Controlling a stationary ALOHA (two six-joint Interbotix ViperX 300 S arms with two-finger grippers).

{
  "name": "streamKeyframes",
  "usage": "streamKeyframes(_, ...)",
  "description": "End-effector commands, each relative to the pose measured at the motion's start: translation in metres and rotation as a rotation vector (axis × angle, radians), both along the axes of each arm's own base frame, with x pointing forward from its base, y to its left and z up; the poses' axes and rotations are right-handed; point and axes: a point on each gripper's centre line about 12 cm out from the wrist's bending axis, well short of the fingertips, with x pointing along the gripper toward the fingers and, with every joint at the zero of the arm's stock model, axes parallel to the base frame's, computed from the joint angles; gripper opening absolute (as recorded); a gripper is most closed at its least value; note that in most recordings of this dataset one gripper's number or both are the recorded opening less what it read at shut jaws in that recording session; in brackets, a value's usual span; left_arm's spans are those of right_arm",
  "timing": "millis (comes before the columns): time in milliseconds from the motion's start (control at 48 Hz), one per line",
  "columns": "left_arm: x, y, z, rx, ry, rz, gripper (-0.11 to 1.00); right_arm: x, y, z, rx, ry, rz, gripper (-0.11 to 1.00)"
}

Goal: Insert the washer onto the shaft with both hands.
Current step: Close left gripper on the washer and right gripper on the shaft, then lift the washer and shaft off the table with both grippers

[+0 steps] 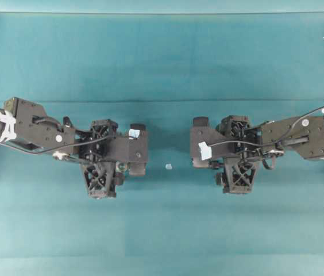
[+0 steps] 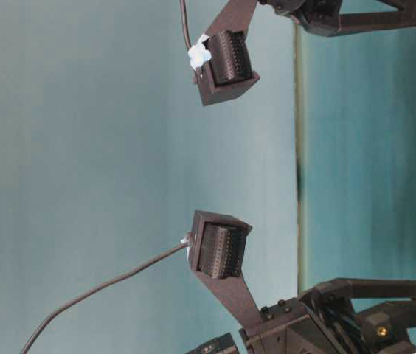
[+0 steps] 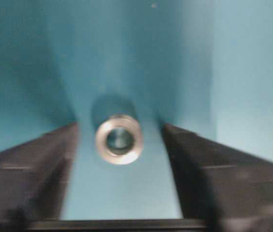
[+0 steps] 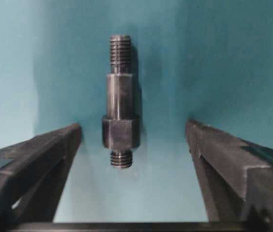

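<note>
Left gripper (image 3: 120,145): my left wrist camera shows two dark fingers (image 3: 35,169) low in the frame, blurred, standing apart with a gap on each side of the ring; they touch nothing I can see.
Washer (image 3: 119,138): silvery ring with a dark centre hole, lying flat on the teal cloth between the left fingers, clear of both.
Right gripper (image 4: 133,140): my right wrist camera shows its two black fingers (image 4: 35,164) spread apart, blurred, gripping nothing.
Shaft (image 4: 119,100): dark grey stepped rod lying on the cloth between the right fingers, threaded at both ends, its thicker collar toward the camera; a gap remains on each side.
Overhead layout: I see the left arm (image 1: 64,138) on the left and the right arm (image 1: 265,141) on the right, their heads facing each other across the middle, well apart.
Pale chip (image 1: 168,167): tiny whitish speck on the cloth between the two arms.
Table cloth (image 1: 162,57): plain teal, covering the whole work surface.
Table-level view: both gripper heads appear, but I cannot tell the gap of the fingers from it.
</note>
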Motion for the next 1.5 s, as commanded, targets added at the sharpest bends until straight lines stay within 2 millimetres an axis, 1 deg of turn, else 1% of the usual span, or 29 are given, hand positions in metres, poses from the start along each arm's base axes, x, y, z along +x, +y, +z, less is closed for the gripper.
streamKeyframes(0,0.002,0.0,0.001,0.0,-0.009,0.0,0.51,-0.001,-0.004,-0.003,-0.001,0.015,-0.009,0.37)
streamKeyframes(62,0.002,0.0,0.002,0.0,-0.011,0.0,0.37,-0.001,-0.005,-0.003,-0.002,0.015,-0.011,0.23)
streamKeyframes(83,0.002,0.0,0.001,0.0,-0.009,0.0,0.34,0.0,-0.006,-0.003,-0.002,0.014,-0.011,0.19)
streamKeyframes(125,0.002,0.0,0.001,-0.001,-0.011,0.002,0.34,0.0,-0.006,-0.003,-0.002,0.012,-0.011,0.15)
streamKeyframes(562,0.003,-0.001,0.002,0.001,-0.014,-0.003,0.34,0.002,-0.006,-0.002,-0.007,0.002,-0.002,0.12)
streamKeyframes(708,0.004,-0.001,0.003,0.001,-0.015,-0.003,0.34,0.004,-0.007,0.002,-0.016,0.004,0.023,0.1)
streamKeyframes(874,0.004,-0.001,0.003,0.0,-0.017,-0.001,0.34,0.008,-0.008,0.006,-0.021,0.005,0.036,0.0)
streamKeyframes(1228,0.004,-0.001,0.004,0.0,-0.018,-0.001,0.34,0.008,-0.006,0.006,-0.015,0.007,0.034,0.0)
streamKeyframes(1478,0.004,-0.001,0.003,-0.001,-0.017,-0.002,0.34,0.007,0.001,0.006,0.014,0.006,0.016,0.0)
